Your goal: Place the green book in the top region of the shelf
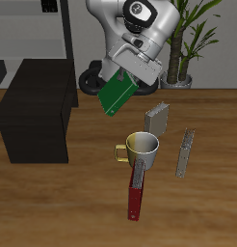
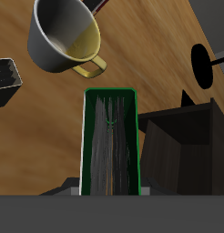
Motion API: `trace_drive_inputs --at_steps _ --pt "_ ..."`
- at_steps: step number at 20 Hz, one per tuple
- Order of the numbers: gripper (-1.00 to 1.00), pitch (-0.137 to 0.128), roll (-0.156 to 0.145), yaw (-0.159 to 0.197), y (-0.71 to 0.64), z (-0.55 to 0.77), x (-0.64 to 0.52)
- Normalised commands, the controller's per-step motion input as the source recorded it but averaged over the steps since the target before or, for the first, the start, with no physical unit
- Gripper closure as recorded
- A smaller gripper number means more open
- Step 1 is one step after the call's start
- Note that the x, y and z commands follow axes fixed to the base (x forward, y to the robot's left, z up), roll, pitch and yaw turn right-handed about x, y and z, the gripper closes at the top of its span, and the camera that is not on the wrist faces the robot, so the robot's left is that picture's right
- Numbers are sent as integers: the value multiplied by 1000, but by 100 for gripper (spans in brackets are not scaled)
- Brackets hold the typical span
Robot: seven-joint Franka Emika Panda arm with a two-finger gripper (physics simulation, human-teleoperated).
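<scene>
Green book, thin and rigid, probably light with a smooth, slip-prone cover; held tilted in the air above the surface, beside the black shelf. End effector is clenched on one end; a firm pinch across both covers suits it. Mug stands nearer the front.

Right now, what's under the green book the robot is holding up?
The green book hangs in the gripper, lifted above bare wooden table beside the black shelf. The yellow-lined mug stands nearer the front. The table directly beneath is hidden behind the book.
</scene>
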Motion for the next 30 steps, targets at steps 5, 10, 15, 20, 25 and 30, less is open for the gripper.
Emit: trace_drive_inputs --at_steps 5,10,15,20,25,30 --pt "100 24 -32 14 117 -157 -40" --pt "100 -8 -77 -19 20 -85 -63" --pt "100 -15 -85 2 45 -72 98" --pt "100 -33 -79 -11 6 0 128" --pt "100 34 -35 6 63 -200 126" --pt "100 24 -17 20 96 -271 60"
